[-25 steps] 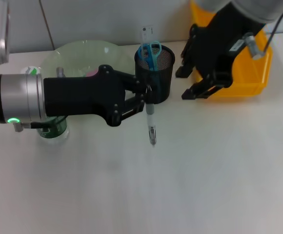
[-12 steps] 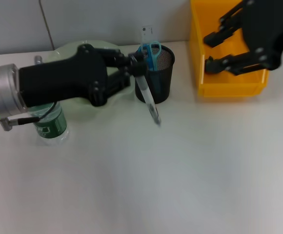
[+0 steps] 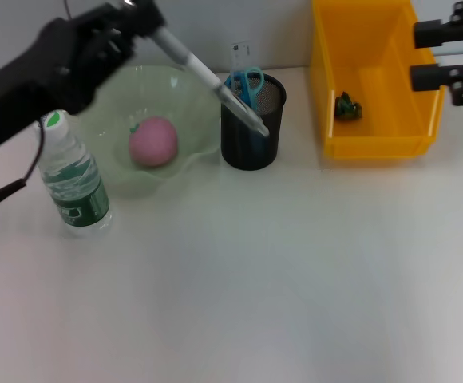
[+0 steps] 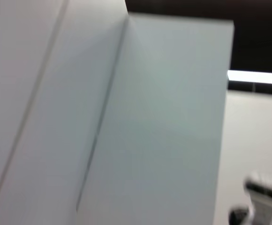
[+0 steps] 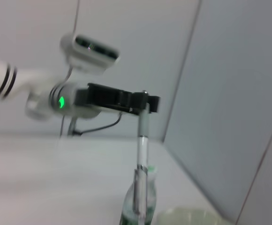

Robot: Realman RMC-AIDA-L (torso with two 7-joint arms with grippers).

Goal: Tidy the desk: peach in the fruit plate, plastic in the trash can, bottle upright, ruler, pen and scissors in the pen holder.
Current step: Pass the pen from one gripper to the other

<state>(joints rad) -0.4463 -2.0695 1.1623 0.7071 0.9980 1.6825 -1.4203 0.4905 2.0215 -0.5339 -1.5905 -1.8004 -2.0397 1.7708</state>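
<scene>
Pen (image 3: pixel 207 82): pinched at its top end by left pincer (image 3: pixel 140 14), slanting down toward the pen holder (image 3: pixel 252 120), tip well above it.
Nearer arm: left.
Right pincer (image 3: pixel 439 54): spread, empty, beside the yellow bin (image 3: pixel 367 144).
Counter (image 3: pixel 255 271): white.

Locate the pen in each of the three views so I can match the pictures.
Head view: the pen slants from the left hand down toward the pen holder.
Left wrist view: not in it, only wall panels.
Right wrist view: pen hangs from the left hand.
Shared landmark: the bottle, behind the pen's tip.
</scene>
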